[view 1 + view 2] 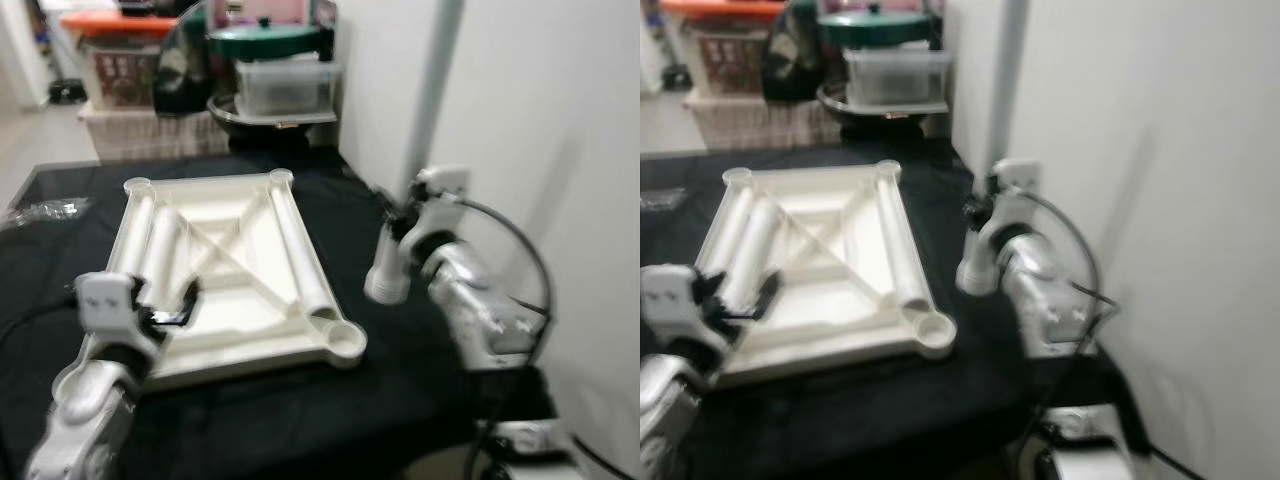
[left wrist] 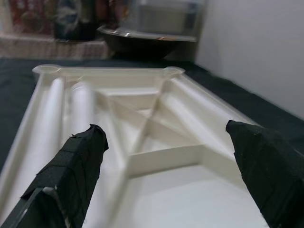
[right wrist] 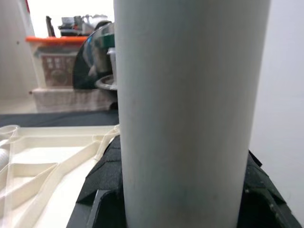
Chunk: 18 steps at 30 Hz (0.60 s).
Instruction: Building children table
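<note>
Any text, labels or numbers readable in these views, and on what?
No text reads clearly.
The patterned box under the orange lid at the back: print too blurred to read.
The white table top, the leg in the right tool and the left tool: no markings seen.

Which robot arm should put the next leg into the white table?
Probably the right. The right gripper already holds a white leg upright beside the upside-down tabletop, near its corner socket. The left gripper is open and empty over the tabletop.
</note>
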Available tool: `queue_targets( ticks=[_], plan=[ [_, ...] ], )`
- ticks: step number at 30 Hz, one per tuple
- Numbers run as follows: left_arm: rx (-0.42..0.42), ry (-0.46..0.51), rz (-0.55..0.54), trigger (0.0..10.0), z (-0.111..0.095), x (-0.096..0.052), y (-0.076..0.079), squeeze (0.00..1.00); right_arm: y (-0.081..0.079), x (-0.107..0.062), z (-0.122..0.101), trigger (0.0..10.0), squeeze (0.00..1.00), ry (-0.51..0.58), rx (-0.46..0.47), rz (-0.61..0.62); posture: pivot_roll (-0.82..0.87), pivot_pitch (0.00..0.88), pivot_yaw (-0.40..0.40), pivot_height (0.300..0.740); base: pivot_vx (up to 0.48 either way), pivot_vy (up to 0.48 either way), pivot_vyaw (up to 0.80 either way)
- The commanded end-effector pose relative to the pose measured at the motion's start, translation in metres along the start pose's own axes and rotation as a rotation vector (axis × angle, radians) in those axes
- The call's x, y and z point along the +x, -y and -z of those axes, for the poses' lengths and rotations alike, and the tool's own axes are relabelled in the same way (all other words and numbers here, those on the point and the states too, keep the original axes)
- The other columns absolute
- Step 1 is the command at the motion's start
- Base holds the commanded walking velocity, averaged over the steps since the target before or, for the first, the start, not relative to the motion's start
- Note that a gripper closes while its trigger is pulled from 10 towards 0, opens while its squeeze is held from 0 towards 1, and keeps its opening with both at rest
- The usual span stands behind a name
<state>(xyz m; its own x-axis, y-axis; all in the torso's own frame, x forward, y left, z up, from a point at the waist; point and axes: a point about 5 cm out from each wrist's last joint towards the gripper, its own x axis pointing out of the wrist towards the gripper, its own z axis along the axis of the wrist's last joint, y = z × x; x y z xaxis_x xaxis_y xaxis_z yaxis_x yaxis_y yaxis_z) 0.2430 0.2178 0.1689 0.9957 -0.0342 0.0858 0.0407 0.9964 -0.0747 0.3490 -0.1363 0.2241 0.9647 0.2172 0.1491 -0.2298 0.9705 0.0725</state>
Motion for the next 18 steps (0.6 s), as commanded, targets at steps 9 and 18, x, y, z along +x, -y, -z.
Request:
queue_targets(
  ticks=[9, 18],
  plan=[
    [0.051, -0.012, 0.022, 10.0, 0.004, 0.0, 0.007, 0.0, -0.014, 0.001, -0.003, 10.0, 0.0, 0.007, -0.032, -0.059, 0.07, 0.0, -0.072, 0.74, 0.0, 0.0, 0.0],
    [0.113, -0.037, 0.057, 10.0, 0.01, 0.0, 0.017, 0.0, -0.016, 0.0, 0.0, 10.0, 0.0, -0.008, -0.025, -0.065, 0.07, 0.0, -0.072, 0.74, -0.058, 0.0, 0.0]
  ],
)
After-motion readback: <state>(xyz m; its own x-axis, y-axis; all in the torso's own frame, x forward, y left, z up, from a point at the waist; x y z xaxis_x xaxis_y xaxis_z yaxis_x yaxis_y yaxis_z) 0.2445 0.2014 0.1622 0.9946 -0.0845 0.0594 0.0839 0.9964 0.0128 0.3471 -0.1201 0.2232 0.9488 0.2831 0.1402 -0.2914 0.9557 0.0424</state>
